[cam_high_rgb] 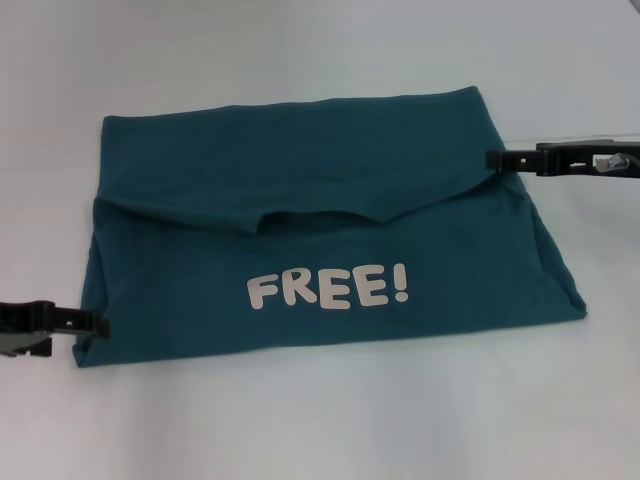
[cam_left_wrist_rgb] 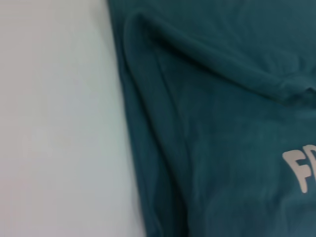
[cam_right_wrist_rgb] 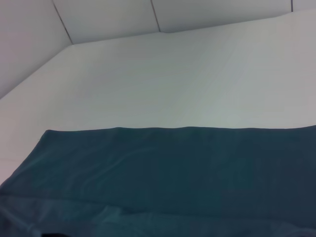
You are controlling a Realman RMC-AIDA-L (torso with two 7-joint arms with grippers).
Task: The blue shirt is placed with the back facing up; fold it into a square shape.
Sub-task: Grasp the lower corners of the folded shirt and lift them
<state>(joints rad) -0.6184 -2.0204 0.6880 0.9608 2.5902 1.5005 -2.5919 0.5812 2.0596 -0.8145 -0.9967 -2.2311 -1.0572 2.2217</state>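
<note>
At opposite edges of blue shirt (cam_high_rgb: 320,230), left end effector (cam_high_rgb: 95,323) near, right end effector (cam_high_rgb: 492,158) far

A plain white worktop (cam_high_rgb: 320,420) fills the head view from edge to edge, its surface crossed by a thin seam line. In the right wrist view the same white surface runs back to pale wall panels (cam_right_wrist_rgb: 103,17), which are split by thin dark seams and meet the worktop along a straight edge. The left wrist view shows a bare white strip of the worktop.
</note>
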